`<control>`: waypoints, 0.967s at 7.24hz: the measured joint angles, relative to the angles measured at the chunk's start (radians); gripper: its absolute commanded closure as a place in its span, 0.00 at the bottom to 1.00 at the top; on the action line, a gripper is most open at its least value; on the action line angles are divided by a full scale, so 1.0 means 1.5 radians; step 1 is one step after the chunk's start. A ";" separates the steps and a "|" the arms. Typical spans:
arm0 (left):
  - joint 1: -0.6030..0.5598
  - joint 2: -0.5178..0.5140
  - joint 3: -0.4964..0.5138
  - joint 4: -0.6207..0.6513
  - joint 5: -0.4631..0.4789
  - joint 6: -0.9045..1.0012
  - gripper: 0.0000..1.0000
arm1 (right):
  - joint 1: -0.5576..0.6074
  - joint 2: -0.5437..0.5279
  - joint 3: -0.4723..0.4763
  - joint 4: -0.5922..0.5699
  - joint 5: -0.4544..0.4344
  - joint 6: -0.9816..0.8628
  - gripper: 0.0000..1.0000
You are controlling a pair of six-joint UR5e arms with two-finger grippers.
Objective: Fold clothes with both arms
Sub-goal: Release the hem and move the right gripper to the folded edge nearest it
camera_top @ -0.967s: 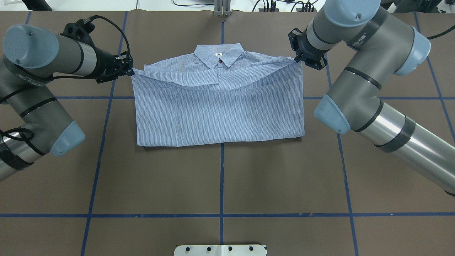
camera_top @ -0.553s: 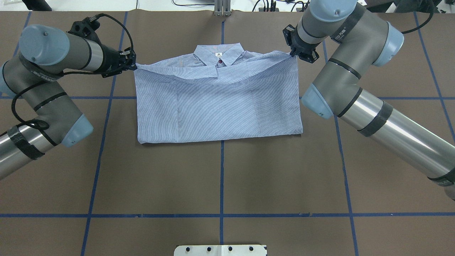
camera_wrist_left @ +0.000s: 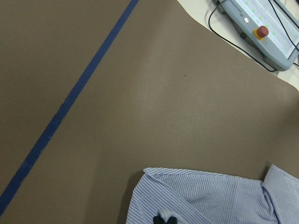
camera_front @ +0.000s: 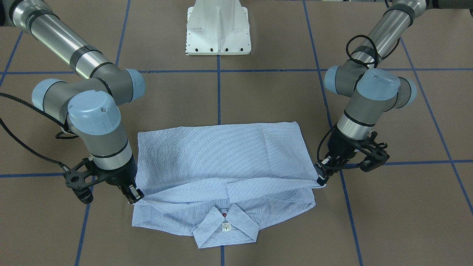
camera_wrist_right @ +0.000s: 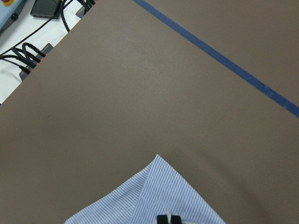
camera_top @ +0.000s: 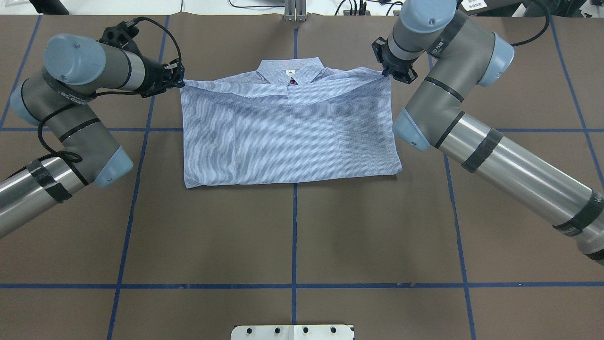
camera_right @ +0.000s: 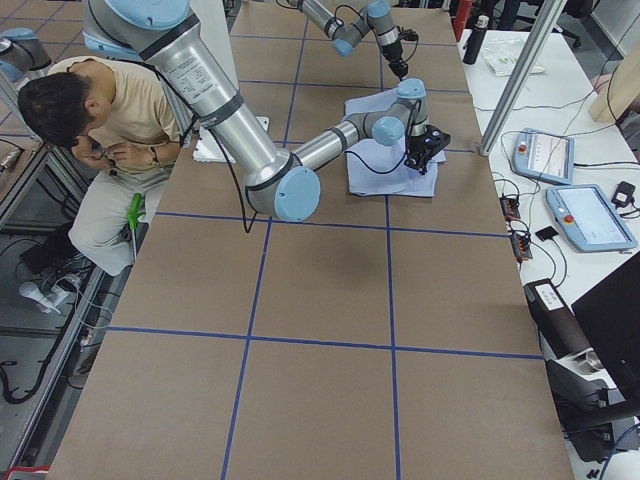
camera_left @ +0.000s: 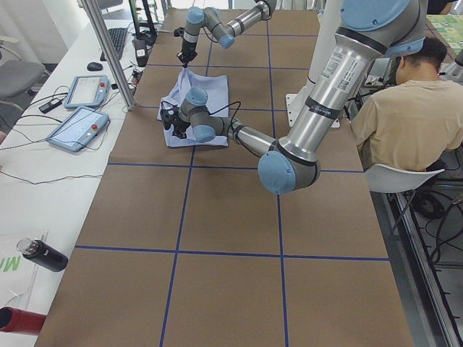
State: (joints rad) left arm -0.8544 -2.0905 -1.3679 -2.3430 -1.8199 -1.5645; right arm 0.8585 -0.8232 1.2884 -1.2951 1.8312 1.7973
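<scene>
Two hem corners of the shirt [camera_top: 288,137] are pinched, by left hand [camera_top: 180,83] and right hand [camera_top: 385,72]; it lies on the tabletop [camera_top: 292,236]. Overshoot could bury the collar [camera_top: 289,72]; uneven release likely skews the fold.

Blue shirt [camera_left: 207,87] on table [camera_left: 231,238]; person [camera_left: 405,119] seated beside.

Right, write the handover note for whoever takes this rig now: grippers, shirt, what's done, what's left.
Left gripper: shut on the shirt's carried edge, at its corner on the robot's left.
Right gripper: shut on the opposite corner.
The shirt lies on the table, bottom half folded up over the chest, edge held beside the collar, sagging mid-span.
Left: lower the edge, open both jaws, withdraw; probably further folds.
</scene>
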 measured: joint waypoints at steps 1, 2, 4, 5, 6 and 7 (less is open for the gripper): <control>0.000 -0.003 0.009 -0.006 0.003 0.000 0.86 | -0.001 0.005 -0.020 0.017 0.000 -0.002 0.87; 0.000 -0.005 0.015 -0.009 0.004 0.000 0.79 | -0.002 0.008 -0.039 0.034 -0.001 -0.002 0.76; 0.000 -0.011 0.027 -0.011 0.004 0.000 0.69 | -0.003 0.012 -0.053 0.046 -0.004 -0.002 0.59; 0.000 -0.014 0.032 -0.013 0.004 0.000 0.68 | -0.003 0.013 -0.055 0.048 -0.004 -0.002 0.54; 0.000 -0.015 0.034 -0.015 0.004 0.000 0.68 | -0.003 0.014 -0.056 0.048 -0.005 -0.002 0.50; 0.000 -0.016 0.035 -0.017 0.004 0.000 0.68 | -0.002 0.017 -0.056 0.048 -0.005 -0.001 0.41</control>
State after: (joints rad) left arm -0.8544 -2.1138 -1.3151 -2.3684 -1.8135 -1.5650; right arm 0.8558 -0.7978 1.2048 -1.2227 1.8233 1.7957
